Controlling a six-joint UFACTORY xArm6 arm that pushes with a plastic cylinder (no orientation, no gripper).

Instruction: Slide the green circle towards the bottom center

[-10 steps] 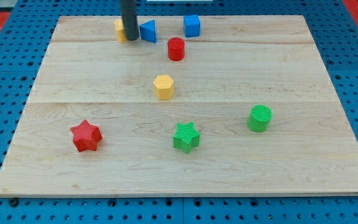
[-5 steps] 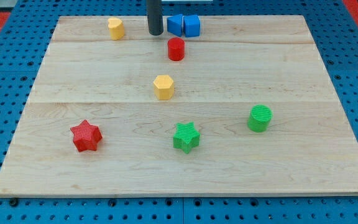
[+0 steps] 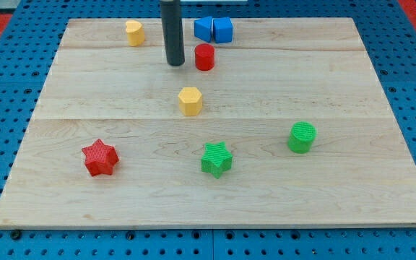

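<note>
Your rod has no jaws to open or shut and holds nothing; my tip point(image 3: 175, 63) rests on the wooden board point(image 3: 381, 195) in its upper part, free of every block. Just to the tip's right in the view, near but apart, stands the red cylinder point(image 3: 205, 56); up and to the right of the tip the two blue blocks point(image 3: 213, 29) sit touching each other, and up and to its left is a yellow block point(image 3: 134, 32) near the board's top edge. Directly below the tip, a little to the right, lies the yellow hexagon point(image 3: 191, 100). The block you care about, the green circle point(image 3: 302, 137), sits well apart from the tip, far down and to the right, on the board's right half. Between the tip and the bottom edge are also the green star point(image 3: 217, 159), lower and slightly right, and the red star point(image 3: 100, 157), lower and to the left. As things lie, the tip is on the wrong side for a push: to send the circle toward the bottom centre, you would likely need the tip above and to the right of it, so it can shove down and leftward. The green star lies close to that path, so judge your line to avoid nudging it, and steer round the red cylinder and yellow hexagon on the way over.
</note>
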